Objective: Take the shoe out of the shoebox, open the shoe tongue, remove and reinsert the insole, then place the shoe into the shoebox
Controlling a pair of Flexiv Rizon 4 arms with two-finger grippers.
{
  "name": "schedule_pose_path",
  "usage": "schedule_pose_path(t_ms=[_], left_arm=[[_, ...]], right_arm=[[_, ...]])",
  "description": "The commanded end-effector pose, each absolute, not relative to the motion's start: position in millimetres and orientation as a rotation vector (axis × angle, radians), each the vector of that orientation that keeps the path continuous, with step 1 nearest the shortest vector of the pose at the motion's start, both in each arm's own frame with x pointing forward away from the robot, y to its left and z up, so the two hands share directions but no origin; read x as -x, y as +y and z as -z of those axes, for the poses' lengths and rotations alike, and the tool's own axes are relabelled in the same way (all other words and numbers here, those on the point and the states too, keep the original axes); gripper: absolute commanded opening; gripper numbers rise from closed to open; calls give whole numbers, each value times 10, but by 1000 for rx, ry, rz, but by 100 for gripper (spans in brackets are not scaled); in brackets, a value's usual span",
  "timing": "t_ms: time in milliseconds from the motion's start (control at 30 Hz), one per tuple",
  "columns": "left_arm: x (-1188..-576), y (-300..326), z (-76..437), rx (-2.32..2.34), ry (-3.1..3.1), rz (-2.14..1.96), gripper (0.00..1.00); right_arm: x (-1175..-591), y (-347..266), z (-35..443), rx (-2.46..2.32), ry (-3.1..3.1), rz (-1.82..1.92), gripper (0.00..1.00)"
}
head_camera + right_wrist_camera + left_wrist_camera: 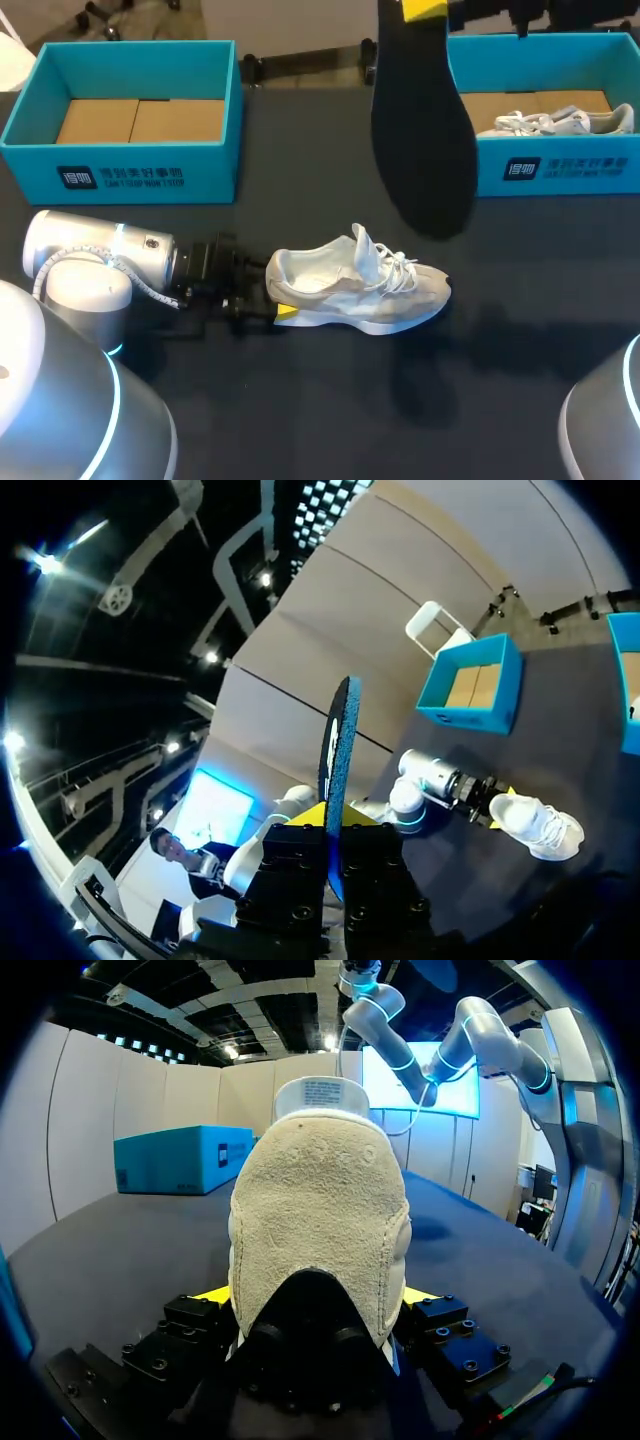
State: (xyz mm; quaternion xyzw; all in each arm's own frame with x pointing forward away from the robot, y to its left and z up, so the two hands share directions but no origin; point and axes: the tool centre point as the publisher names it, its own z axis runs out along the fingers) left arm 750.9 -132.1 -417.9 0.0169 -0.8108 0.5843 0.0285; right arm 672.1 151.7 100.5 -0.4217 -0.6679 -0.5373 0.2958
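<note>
Nearest the robot, the left gripper [268, 292] is clamping the heel [320, 1220] of the shoe [365, 290], with one yellow-tipped finger pressing on each side. It is steadying the shoe upright on its sole on the dark table [320, 410], with the toe pointing toward the robot's right. The tongue [361, 243] is standing up out of the loosened laces, so the mouth of the shoe is looking open. Higher up and further out, the right gripper [338, 825] is pinching one end of the black insole [420, 130] between closed fingers. The insole is hanging in the air with its broad end down, well apart from the shoe and touching nothing else. Judging from this, the insole is out and the work is sitting at the turn between removing it and putting it back. The next move is probably calling for the right arm to bring the insole down and aim its free end into the opening under the raised tongue. It would then slide the insole forward along the inside of the sole while the left gripper is bracing the heel against the push. Furthest away, two blue boxes are sitting along the back of the table. The left box [150, 175] is showing its brown cardboard floor. The right box [560, 170] is holding a second pale shoe [555, 122] lying inside it. Which box the shoe is meant to go back into is not something I can tell.
</note>
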Motion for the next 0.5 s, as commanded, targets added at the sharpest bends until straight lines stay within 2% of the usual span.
schedule_pose_path(t_ms=[33, 500], left_arm=[[-7505, -1331, 4185, -54, -2504, -1801, 0], [-7505, -1331, 4185, -54, -2504, -1801, 0]], right_arm=[[-6634, 1471, -990, 1119, -1768, 1428, 0], [-6307, 1454, -942, 1142, -1715, 1461, 0]])
